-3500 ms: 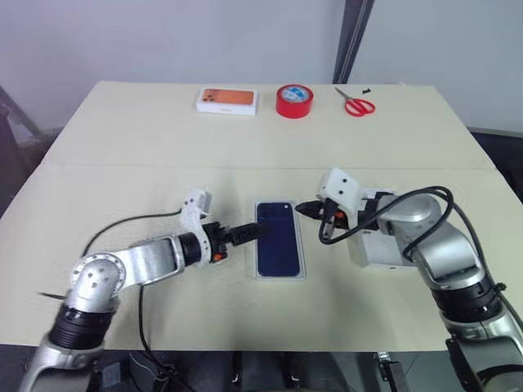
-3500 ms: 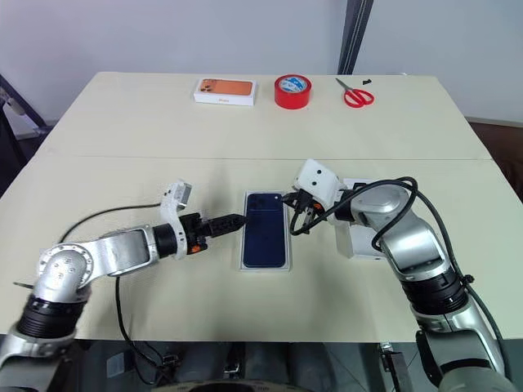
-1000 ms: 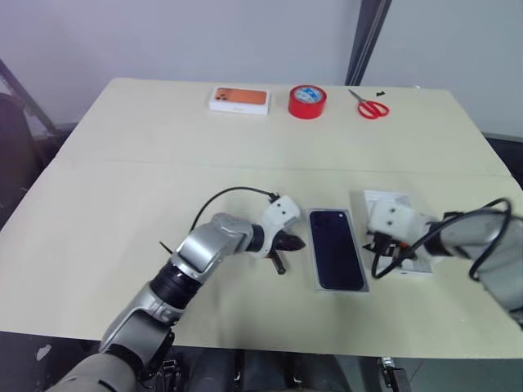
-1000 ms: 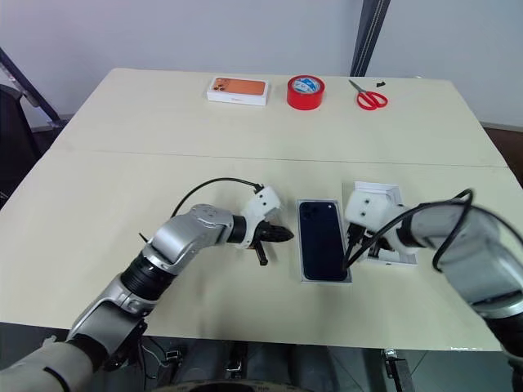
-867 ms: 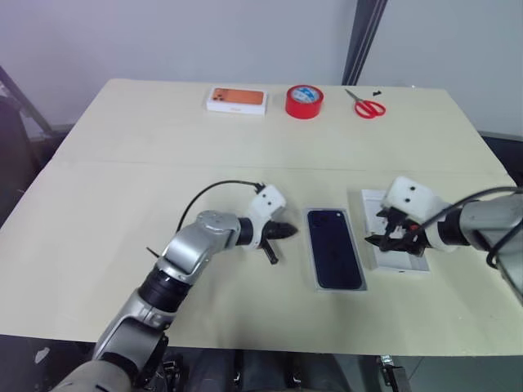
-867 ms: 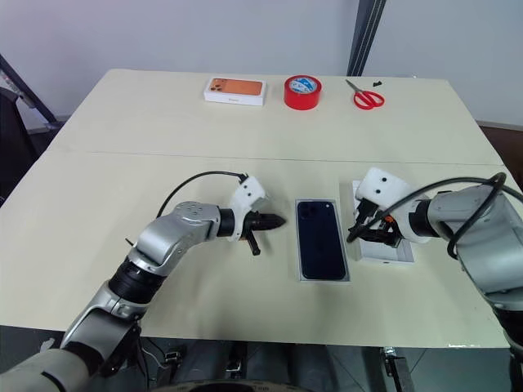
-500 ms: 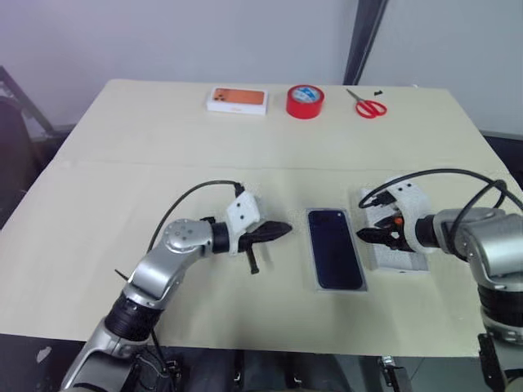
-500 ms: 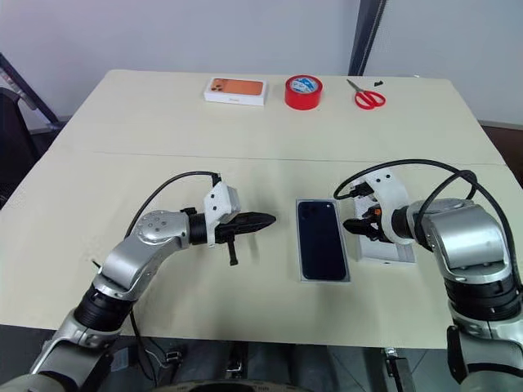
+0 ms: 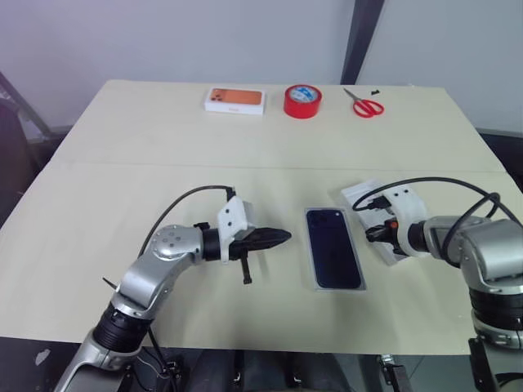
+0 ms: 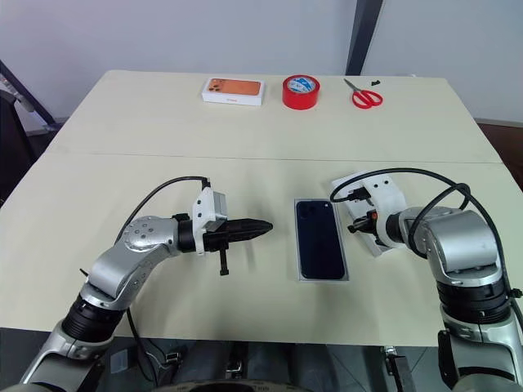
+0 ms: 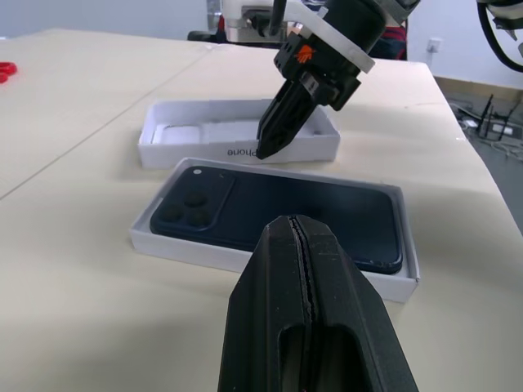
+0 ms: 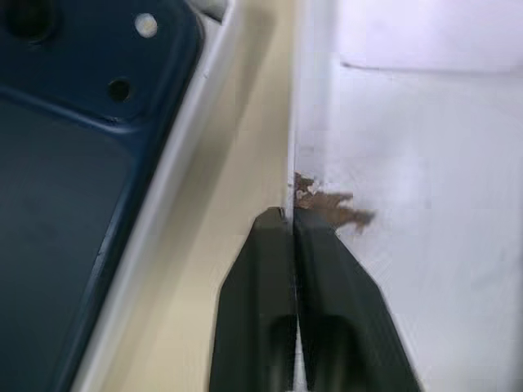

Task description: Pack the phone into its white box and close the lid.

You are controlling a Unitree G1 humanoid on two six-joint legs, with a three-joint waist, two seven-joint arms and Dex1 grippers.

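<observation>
The dark navy phone (image 9: 333, 247) lies camera-side up inside the shallow white box (image 11: 196, 247) in the middle of the table. Just right of it sits the white lid (image 10: 350, 186), inner face up and turned askew. My right gripper (image 12: 291, 214) is shut on the lid's long wall on the side facing the phone, also seen in the left wrist view as the right gripper (image 11: 270, 147). My left gripper (image 9: 282, 237) is shut and holds nothing. It hovers level, left of the box, pointing at it across a small gap.
At the table's far edge stand a white box picturing an orange phone (image 9: 234, 99), a red tape roll (image 9: 302, 100) and red scissors (image 9: 364, 104). A black cable loops over my left forearm (image 9: 192, 196).
My right gripper is now shut on the lid's wall, and the lid has swung askew. My left gripper pulled back to the left, away from the box, and is now shut.
</observation>
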